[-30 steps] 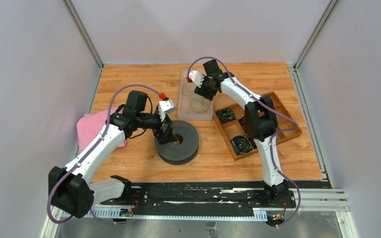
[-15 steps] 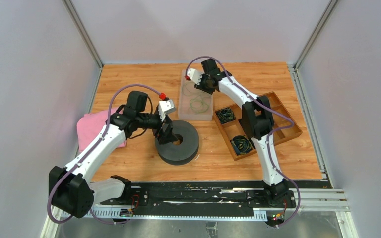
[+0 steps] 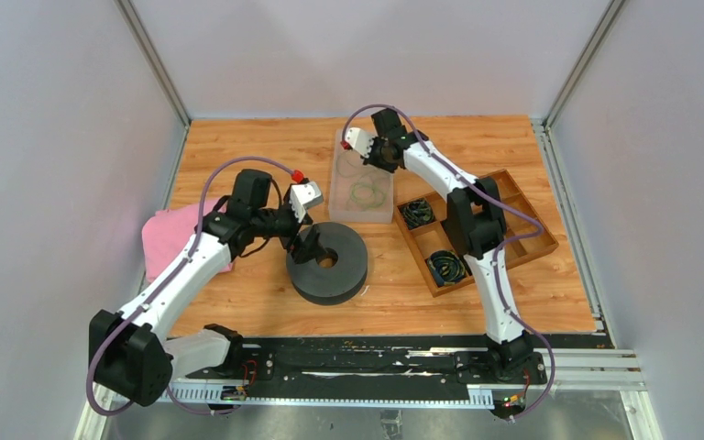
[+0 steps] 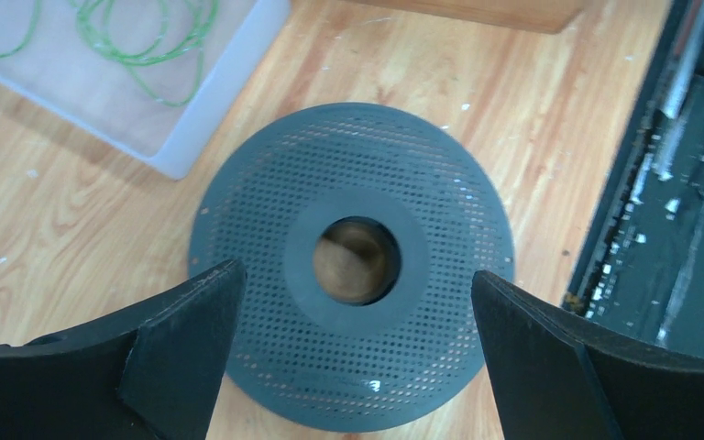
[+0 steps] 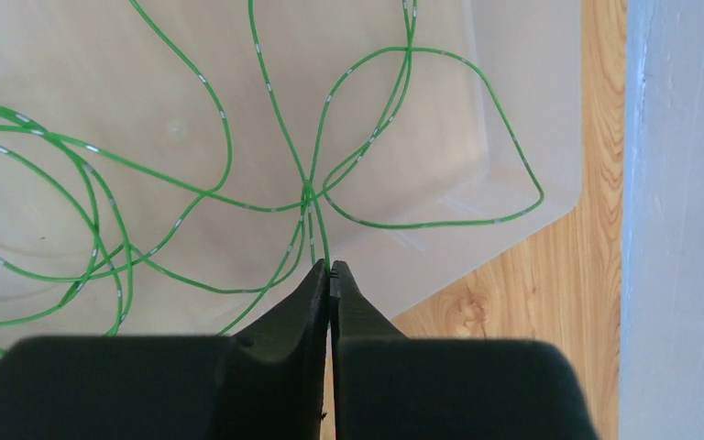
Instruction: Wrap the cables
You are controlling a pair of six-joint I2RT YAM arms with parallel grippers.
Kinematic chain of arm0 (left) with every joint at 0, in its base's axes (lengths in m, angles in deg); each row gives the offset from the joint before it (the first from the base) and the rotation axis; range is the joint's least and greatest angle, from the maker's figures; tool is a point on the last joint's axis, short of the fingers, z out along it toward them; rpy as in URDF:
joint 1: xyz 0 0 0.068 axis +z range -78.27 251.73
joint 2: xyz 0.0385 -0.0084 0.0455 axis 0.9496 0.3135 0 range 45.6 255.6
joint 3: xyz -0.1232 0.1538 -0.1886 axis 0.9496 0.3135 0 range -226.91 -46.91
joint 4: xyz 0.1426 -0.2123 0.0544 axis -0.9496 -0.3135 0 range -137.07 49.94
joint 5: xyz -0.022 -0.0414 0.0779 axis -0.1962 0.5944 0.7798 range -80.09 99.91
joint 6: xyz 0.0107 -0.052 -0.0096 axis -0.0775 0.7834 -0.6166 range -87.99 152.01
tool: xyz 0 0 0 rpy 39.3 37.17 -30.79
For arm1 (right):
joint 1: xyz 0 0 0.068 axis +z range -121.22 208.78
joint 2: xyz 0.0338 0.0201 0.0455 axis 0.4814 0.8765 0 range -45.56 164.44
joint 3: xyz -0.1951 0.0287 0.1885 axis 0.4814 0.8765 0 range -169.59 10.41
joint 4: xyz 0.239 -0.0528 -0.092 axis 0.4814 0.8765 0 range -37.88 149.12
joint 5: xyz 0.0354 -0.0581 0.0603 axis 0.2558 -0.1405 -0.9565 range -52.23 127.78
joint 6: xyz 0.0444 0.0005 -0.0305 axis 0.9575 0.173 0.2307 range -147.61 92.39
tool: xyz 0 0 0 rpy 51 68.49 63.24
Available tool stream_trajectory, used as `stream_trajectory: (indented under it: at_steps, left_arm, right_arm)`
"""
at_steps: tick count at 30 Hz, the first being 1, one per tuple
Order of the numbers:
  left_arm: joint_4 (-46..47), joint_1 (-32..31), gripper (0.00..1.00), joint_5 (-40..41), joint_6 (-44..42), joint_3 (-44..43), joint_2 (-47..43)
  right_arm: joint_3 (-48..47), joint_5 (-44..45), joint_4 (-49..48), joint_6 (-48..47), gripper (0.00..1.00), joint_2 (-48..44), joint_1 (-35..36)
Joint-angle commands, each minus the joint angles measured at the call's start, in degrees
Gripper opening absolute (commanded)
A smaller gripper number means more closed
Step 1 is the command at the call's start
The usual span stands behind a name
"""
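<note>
Black, perforated and ring-shaped, a heavy disc (image 3: 348,275) sits nearest on the wooden desk (image 3: 238,284), and the left end effector (image 4: 356,271) hangs over it with its fingers spread wide apart, one on each side of the central hole, gripping nothing. It looks parked there to receive or steady whatever gets wound. A pink cloth (image 3: 167,236) lies at mid-left. At mid-right is a wooden tray (image 3: 524,209) whose compartments hold dark coiled bundles (image 3: 446,267), probably finished work. Farther back, at the upper centre, stands a translucent bin (image 3: 378,215), and the green cables (image 5: 310,192) lie inside it as loose, flat loops. The right end effector (image 5: 331,268) reaches down into the bin with its fingers pressed together, clamped on a few strands where they bunch into one narrow stem. I judge it pinches there so that one pull gathers several loops at once. In the wrist view that stem runs straight up from the fingertips, in line with them. Beyond the crossing the strands fan out: wide loops sweep left, and one rounded loop bulges right toward the bin's rim.
</note>
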Motion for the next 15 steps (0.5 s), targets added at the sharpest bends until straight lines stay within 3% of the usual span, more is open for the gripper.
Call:
stream_trajectory:
  at_steps: [1, 5, 15]
  left_arm:
    - [7.21, 0.43, 0.98, 10.32, 4.46, 1.81, -3.21]
    - [11.02, 0.4, 0.98, 17.76, 6.03, 2.82, -5.27]
    - [13.7, 1.82, 1.0, 22.37, 8.44, 1.88, -7.05]
  right_arm:
    - [-1.79, -1.23, 2.38, 2.55, 0.01, -6.87, 2.21]
    - [-2.99, -2.02, 3.72, 6.31, 0.01, -12.88, 2.16]
    - [-7.51, -2.78, 6.88, 16.88, 0.01, -26.38, 2.07]
